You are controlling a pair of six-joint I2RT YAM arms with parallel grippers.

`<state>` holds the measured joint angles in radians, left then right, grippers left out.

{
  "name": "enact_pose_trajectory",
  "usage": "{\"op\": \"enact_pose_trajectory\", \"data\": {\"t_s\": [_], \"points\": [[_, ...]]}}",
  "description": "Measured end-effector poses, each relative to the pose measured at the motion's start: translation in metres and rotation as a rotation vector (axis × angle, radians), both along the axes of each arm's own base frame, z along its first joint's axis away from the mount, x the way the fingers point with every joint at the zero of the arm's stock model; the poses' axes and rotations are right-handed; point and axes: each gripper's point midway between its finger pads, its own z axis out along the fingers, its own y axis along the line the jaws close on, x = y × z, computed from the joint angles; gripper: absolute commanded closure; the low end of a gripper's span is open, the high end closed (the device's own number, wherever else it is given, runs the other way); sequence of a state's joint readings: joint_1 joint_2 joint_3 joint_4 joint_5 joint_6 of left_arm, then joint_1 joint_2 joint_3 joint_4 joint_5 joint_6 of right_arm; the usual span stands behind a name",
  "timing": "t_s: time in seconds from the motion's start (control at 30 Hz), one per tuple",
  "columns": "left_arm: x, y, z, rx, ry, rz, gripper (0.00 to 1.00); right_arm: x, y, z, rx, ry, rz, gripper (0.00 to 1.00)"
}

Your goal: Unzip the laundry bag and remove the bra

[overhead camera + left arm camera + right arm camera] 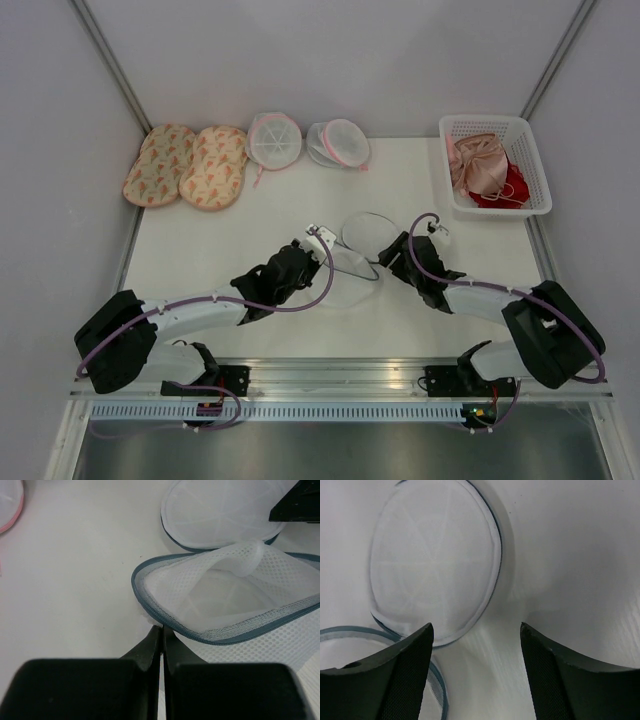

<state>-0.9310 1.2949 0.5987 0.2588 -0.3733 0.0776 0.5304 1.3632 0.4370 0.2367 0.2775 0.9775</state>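
Note:
The laundry bag (352, 266), white mesh with a dark grey zipper rim, lies unzipped at mid-table, its mouth (225, 595) gaping and nothing visible inside. Its round lid flap (368, 232) (435, 565) lies flat beyond it. My left gripper (162, 627) (322, 250) is shut at the near corner of the rim, pinching the mesh edge. My right gripper (476, 625) (392, 254) hovers open over bare table just right of the flap, with nothing between its fingers. The beige-pink bra (478, 162) lies in the white basket (537, 172) at the back right.
A dark red garment (507, 190) shares the basket with the bra. Two white mesh pouches with pink trim (273, 140) (338, 143) and two patterned pads (160, 165) (213, 167) line the back edge. Walls close in the left, right and far sides.

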Motion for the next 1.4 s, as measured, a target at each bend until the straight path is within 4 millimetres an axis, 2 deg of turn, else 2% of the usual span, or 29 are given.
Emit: {"op": "enact_pose_trajectory", "data": {"t_s": [0.2,0.23,0.3,0.33,0.4,0.53,0.6,0.67,0.73,0.83,0.87,0.93,1.03,1.07,1.17,1.27,1.4], "points": [[-0.002,-0.005,0.001,-0.018,-0.002,-0.034,0.98,0.021,0.005,-0.004,0.103,-0.05,-0.068,0.48],[-0.002,-0.005,0.001,-0.019,-0.003,-0.039,0.98,0.025,0.006,-0.006,0.12,-0.056,-0.079,0.59],[-0.003,-0.006,0.0,-0.021,-0.001,-0.049,0.98,0.032,0.008,-0.01,0.141,-0.067,-0.09,0.7],[-0.003,-0.007,0.0,-0.024,0.0,-0.055,0.98,0.035,0.008,-0.012,0.152,-0.073,-0.098,0.83],[-0.003,-0.008,0.001,-0.029,-0.002,-0.058,0.98,0.038,0.011,-0.014,0.164,-0.081,-0.099,0.97],[-0.001,-0.008,0.003,-0.04,-0.002,-0.06,0.98,0.038,0.011,-0.01,0.152,-0.099,-0.077,1.0],[0.001,-0.007,0.003,-0.045,-0.003,-0.058,0.98,0.036,0.01,0.0,0.127,-0.124,-0.053,0.99],[0.004,-0.005,0.004,-0.048,-0.006,-0.051,0.98,0.032,0.008,0.017,0.08,-0.163,-0.026,0.99],[0.007,-0.004,0.002,-0.049,-0.006,-0.041,0.98,0.025,0.007,0.044,0.017,-0.221,0.001,1.0],[0.015,-0.002,-0.003,-0.039,0.002,-0.023,0.89,0.015,0.012,0.087,-0.099,-0.308,0.034,1.0],[0.018,-0.003,-0.004,-0.038,0.004,-0.018,0.75,0.012,0.016,0.1,-0.139,-0.329,0.045,0.99],[0.025,-0.007,-0.001,-0.046,0.005,-0.004,0.58,0.006,0.024,0.12,-0.236,-0.35,0.069,1.0],[0.035,-0.01,0.011,-0.079,-0.008,0.033,0.01,-0.003,0.028,0.13,-0.4,-0.338,0.085,1.0],[0.038,-0.011,0.018,-0.099,-0.014,0.05,0.0,-0.009,0.034,0.129,-0.441,-0.333,0.109,1.0],[0.045,-0.005,0.039,-0.16,-0.027,0.118,0.0,-0.023,0.034,0.12,-0.617,-0.296,0.13,1.0],[0.042,0.014,0.069,-0.239,-0.041,0.183,0.0,-0.032,0.029,0.115,-0.793,-0.264,0.134,1.0],[0.028,0.048,0.122,-0.396,-0.09,0.282,0.0,-0.038,0.017,0.12,-1.008,-0.265,0.092,1.0]]}}
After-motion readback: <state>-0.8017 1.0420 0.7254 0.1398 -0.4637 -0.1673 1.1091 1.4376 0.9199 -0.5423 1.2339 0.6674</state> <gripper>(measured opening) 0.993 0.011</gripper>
